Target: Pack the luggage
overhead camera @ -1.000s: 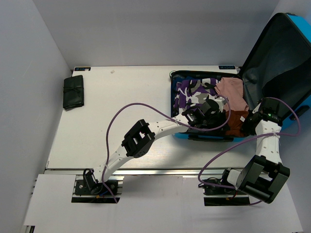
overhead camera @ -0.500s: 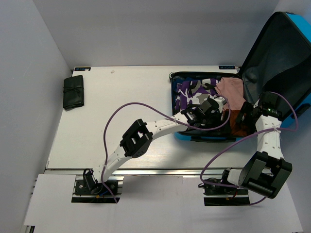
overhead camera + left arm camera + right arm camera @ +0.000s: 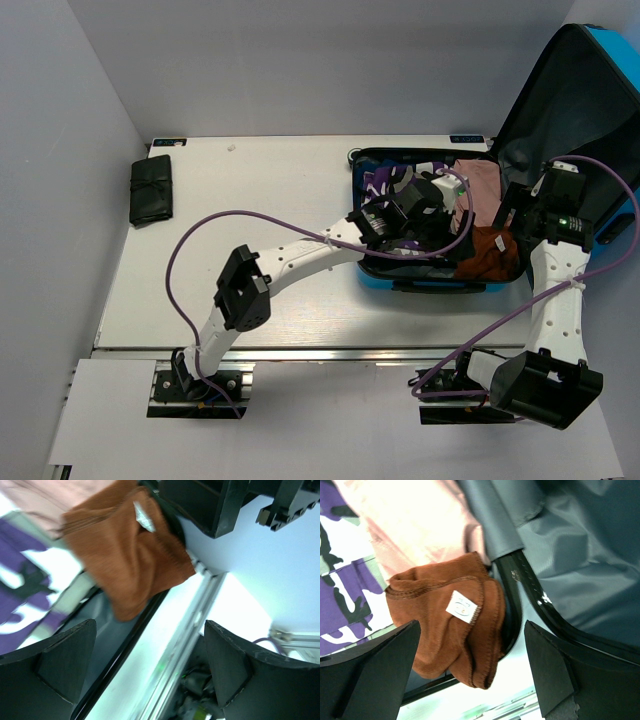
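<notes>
The brown cloth, draped over the near rim of the luggage, is found just ahead of the open, empty right pincer, with the equally open left pincer farther off.

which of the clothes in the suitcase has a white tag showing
The rust-brown cloth, in the near right corner of the luggage: a white tag sits on it. The pink garment and the purple camouflage one show none.
</notes>
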Action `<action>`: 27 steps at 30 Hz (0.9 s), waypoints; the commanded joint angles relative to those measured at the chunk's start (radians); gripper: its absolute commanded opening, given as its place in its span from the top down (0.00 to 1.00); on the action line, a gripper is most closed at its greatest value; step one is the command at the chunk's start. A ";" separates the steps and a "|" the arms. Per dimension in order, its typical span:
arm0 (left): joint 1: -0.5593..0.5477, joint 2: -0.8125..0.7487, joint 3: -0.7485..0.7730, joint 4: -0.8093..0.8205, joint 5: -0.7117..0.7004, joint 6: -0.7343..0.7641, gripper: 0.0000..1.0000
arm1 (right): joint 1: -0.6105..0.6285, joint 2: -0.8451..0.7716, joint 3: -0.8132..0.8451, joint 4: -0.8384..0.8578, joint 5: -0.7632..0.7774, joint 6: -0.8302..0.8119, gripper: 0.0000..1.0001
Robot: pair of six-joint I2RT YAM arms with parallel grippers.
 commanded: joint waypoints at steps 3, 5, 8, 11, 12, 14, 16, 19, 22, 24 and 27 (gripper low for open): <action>0.040 -0.191 -0.129 -0.203 -0.270 0.092 0.02 | 0.058 0.011 -0.088 0.036 -0.006 -0.038 0.11; 0.057 -0.254 -0.232 -0.264 -0.389 0.096 0.02 | 0.085 0.030 -0.119 0.051 -0.020 -0.036 0.11; 0.125 -0.378 -0.410 -0.265 -0.435 0.082 0.02 | 0.110 0.069 -0.166 0.091 -0.037 -0.066 0.11; 0.220 -0.511 -0.574 -0.236 -0.492 0.062 0.02 | 0.125 0.099 -0.218 0.133 -0.041 -0.061 0.11; 0.249 -0.538 -0.603 -0.235 -0.508 0.050 0.02 | 0.127 0.109 -0.231 0.151 -0.034 -0.055 0.11; 0.339 -0.578 -0.659 -0.242 -0.545 0.037 0.02 | 0.127 0.147 -0.264 0.174 -0.009 -0.023 0.11; 0.420 -0.612 -0.676 -0.249 -0.571 0.036 0.02 | 0.122 0.175 -0.271 0.200 0.049 -0.013 0.11; 0.532 -0.630 -0.697 -0.277 -0.617 0.027 0.02 | 0.118 0.218 -0.266 0.237 0.095 0.008 0.11; 0.620 -0.639 -0.708 -0.275 -0.621 0.014 0.02 | 0.118 0.250 -0.255 0.257 0.095 0.028 0.11; 0.706 -0.638 -0.711 -0.269 -0.611 0.020 0.02 | 0.111 0.264 -0.231 0.246 0.127 0.033 0.11; 0.825 -0.619 -0.684 -0.280 -0.616 0.028 0.02 | 0.118 0.238 -0.176 0.194 0.132 0.008 0.11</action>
